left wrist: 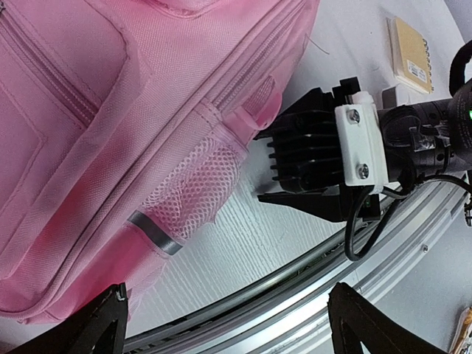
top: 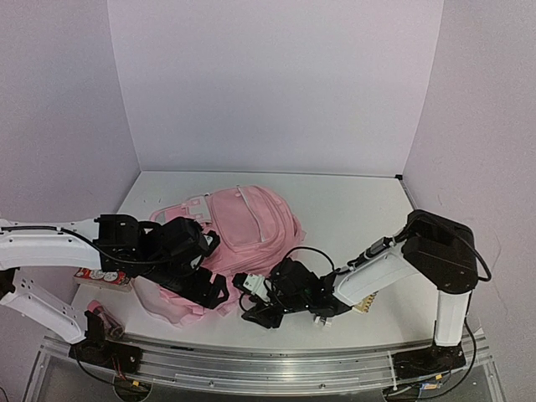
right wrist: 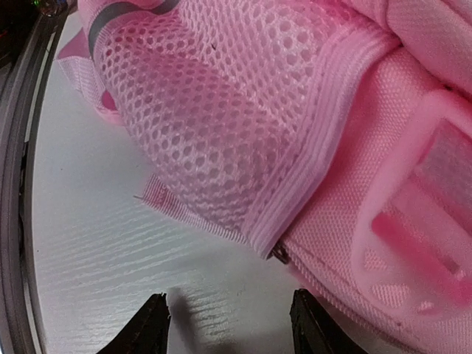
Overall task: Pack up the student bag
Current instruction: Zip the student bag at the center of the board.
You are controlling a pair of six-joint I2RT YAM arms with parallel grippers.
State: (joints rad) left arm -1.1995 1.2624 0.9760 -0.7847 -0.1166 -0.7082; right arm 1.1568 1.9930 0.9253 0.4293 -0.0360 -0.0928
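Along the near edge a ribbed aluminium rail [top: 268,368] is carrying both arm bases. Just beyond it, at the left, a small pinkish container [top: 105,318], too blurred to identify, and a flat red-and-white pack [top: 100,276] are lying on the white table [top: 360,218].

The left gripper [left wrist: 228,324] is hanging over the near corner of the large soft light-pink fabric backpack [top: 247,222], its fingers spread wide with nothing between them. The right gripper [right wrist: 232,328] is reaching in from the right, low over the table and just beside the bag's near side. Its fingers are standing apart, only bare tabletop showing between them, and they are not touching the fabric.

Facing the right gripper is the bag's pink mesh side pocket [right wrist: 214,125], topped by a grey elastic band [left wrist: 155,232]. A tan spiral-bound notebook [left wrist: 409,48] is lying on the table behind the right arm, apart from the bag.

The backpack is lying flat at the middle of the table, slightly left, its straps trailing toward the near left. Plain lilac walls [top: 276,84] are closing the scene behind.
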